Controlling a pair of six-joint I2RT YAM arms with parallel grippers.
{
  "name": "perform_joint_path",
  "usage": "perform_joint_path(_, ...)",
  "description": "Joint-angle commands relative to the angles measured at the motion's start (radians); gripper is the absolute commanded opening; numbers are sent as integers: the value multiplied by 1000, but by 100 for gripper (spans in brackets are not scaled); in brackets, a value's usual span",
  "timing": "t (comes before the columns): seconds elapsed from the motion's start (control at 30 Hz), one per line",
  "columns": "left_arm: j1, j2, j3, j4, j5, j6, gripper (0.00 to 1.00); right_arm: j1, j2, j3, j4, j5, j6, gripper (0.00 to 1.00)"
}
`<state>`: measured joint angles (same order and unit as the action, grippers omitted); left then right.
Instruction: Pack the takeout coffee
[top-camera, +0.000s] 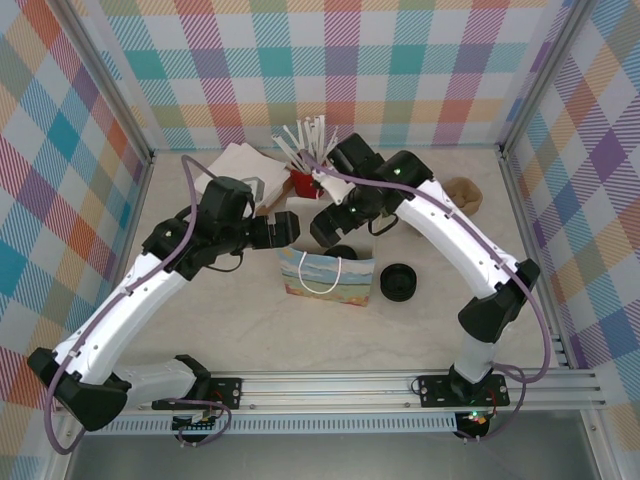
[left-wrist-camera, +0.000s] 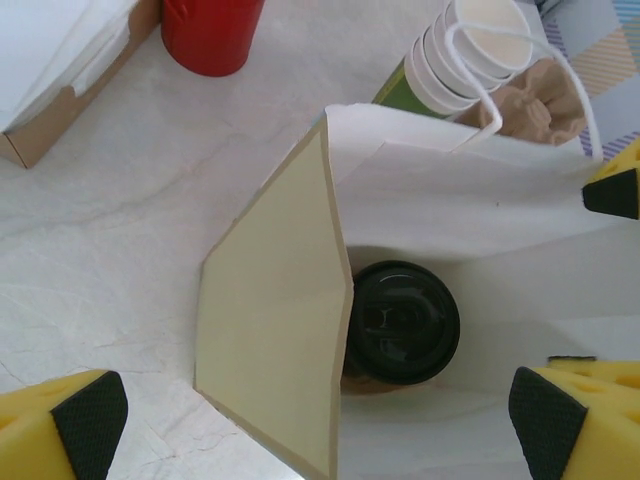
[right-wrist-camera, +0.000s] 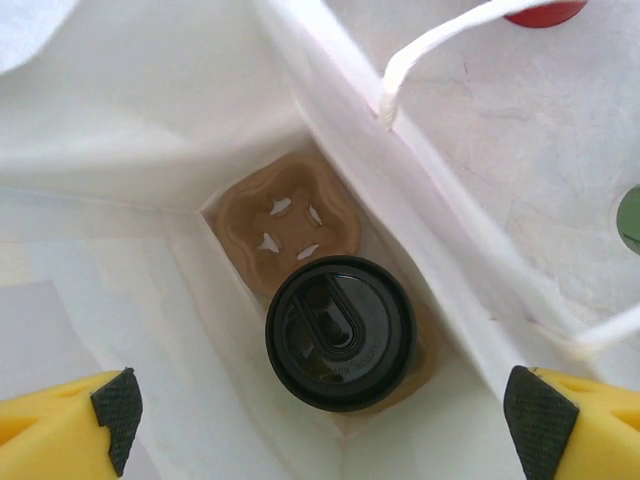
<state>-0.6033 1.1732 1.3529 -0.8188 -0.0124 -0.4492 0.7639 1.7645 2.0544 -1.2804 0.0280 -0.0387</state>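
The takeout coffee (right-wrist-camera: 340, 332) stands upright inside the paper bag (top-camera: 328, 275), in one cell of a brown cardboard carrier (right-wrist-camera: 285, 215). Its black lid (left-wrist-camera: 405, 322) faces up and the cup's wall is hidden. My left gripper (top-camera: 290, 230) hovers at the bag's left rim, and in its wrist view the left gripper (left-wrist-camera: 318, 425) is open above a folded bag flap (left-wrist-camera: 280, 330). My right gripper (top-camera: 330, 228) hangs over the bag's mouth. In its wrist view the right gripper (right-wrist-camera: 328, 418) is open, well above the lid, touching nothing.
A stack of nested cups (left-wrist-camera: 470, 50) stands just behind the bag. A red cup (top-camera: 303, 182) with white sticks and a white box (top-camera: 240, 165) sit at the back. Black lids (top-camera: 397, 283) lie right of the bag. A brown paper item (top-camera: 463, 193) lies far right.
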Motion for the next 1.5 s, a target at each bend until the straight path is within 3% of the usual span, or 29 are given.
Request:
perform_joint_path(0.0,11,-45,27,20,-39,-11,100,-12,-47,71,-39,0,32,93)
perform_joint_path(0.33,11,-107,20,3,-86,-23,100,-69,-68,195,-30,-5,92,86)
perform_joint_path(0.67,37,-55,97,-51,-131,-48,100,-156,-174,89,64,58,179,85)
perform_joint_path(0.9,229,89,203,-19,30,-39,100,-157,-371,-102,164,133,201,87)
perform_joint_path(1.07,343,224,276,23,99,-22,97,-158,-507,-214,227,105,215,88)
perform_joint_path(1.47,387,616,590,50,145,49,86,-158,-701,-436,357,109,192,89)
